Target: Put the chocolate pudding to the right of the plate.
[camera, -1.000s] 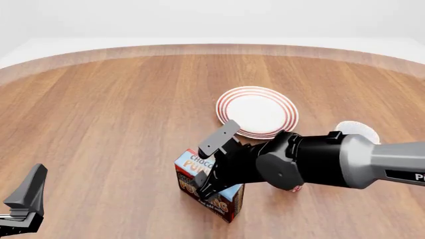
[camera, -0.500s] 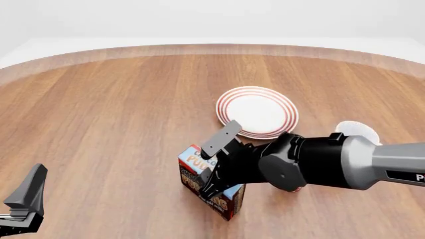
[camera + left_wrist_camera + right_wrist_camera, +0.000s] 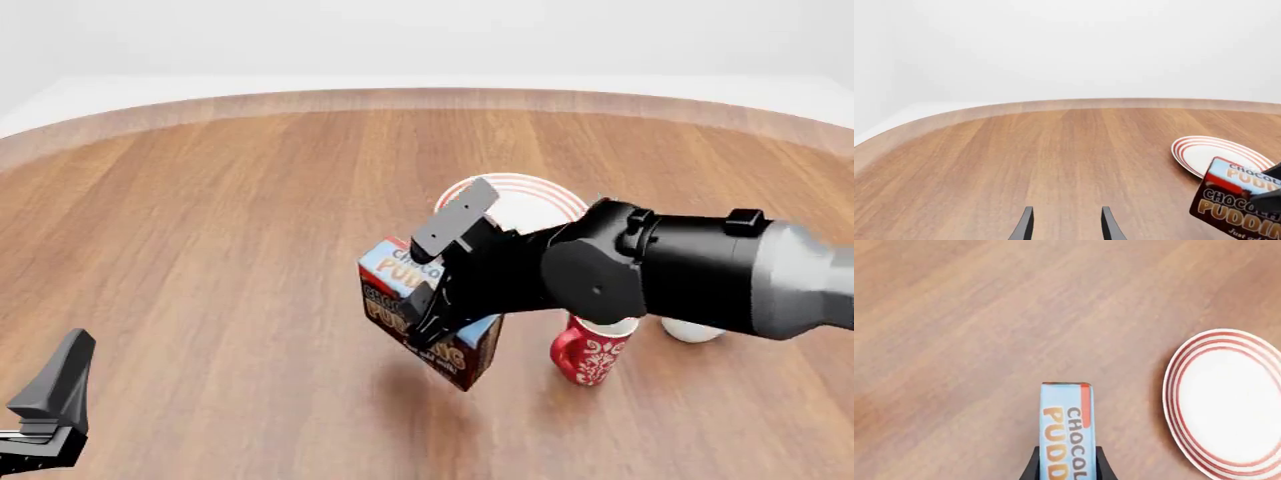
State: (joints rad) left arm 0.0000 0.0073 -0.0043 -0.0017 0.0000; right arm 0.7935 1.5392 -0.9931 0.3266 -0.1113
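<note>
Above the wood near the table's front edge, hanging now: small light-blue-topped, dark-brown-fronted chocolate pudding carton (image 3: 424, 322), lifted clear of the surface where half a second ago it stood, shadow loose beneath. Clamped by its broad faces between the fingers of the black right gripper (image 3: 430, 300). Just behind it toward the far edge, partly hidden by the arm, the round white plate with red rim rings (image 3: 534, 200). Toward the right edge, a red patterned mug (image 3: 591, 352) and a white mug (image 3: 691, 329), crowding the likely drop spot. Pick done, carry rightward pending. Near the front left corner, idle left gripper (image 3: 1066, 225), fingers parted, holding nothing.
</note>
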